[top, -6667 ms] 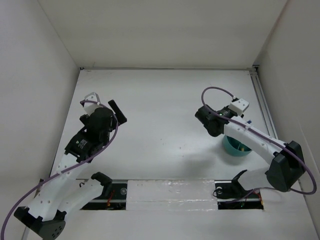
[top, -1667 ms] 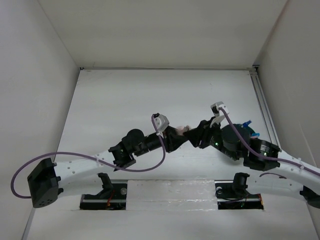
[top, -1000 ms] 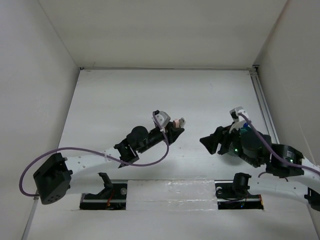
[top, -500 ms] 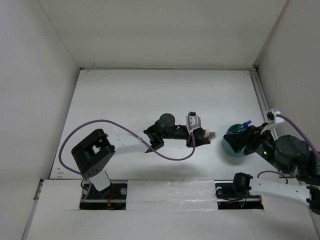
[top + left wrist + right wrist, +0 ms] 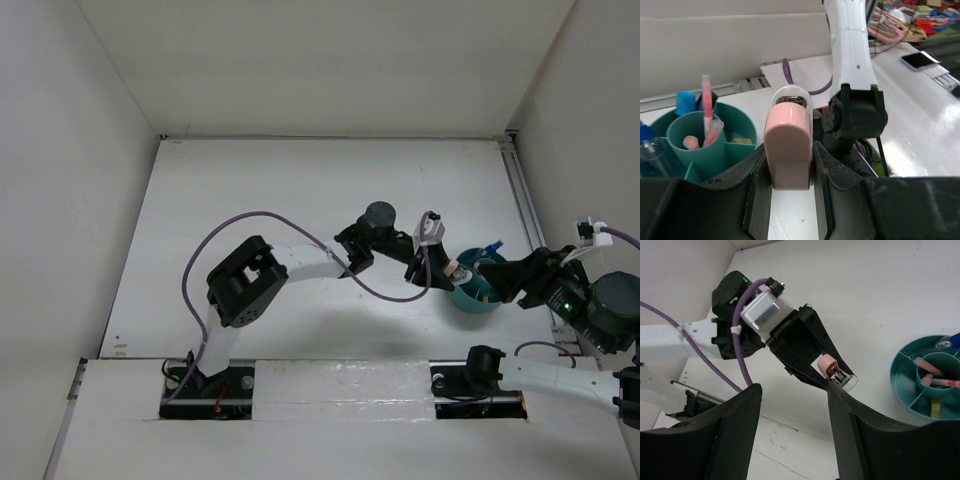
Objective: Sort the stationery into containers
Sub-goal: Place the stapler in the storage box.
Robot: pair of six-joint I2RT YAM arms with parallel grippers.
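Left gripper [image 5: 788,170] is pinching the pink eraser-ish piece [image 5: 787,145] just beside the teal cup [image 5: 470,306], lining up a drop I guess, while the right gripper [image 5: 792,390] hangs part open, out of the way.

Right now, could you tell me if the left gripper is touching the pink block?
Touching. Left wrist view: the left gripper presses against both sides of the pink block.

**Pink eraser block [image 5: 787,150] held at the rim of the teal cup [image 5: 697,152]**
The rounded pink block lies level, pinched between the fingers of the left gripper [image 5: 788,172], just beside the round, divided cup. Thin pink pencils [image 5: 705,100] stand in the cup's inner ring. 1 outer compartment holds a tan block [image 5: 742,141], and a clear bottle with blue cap [image 5: 651,150] sits at the far side.
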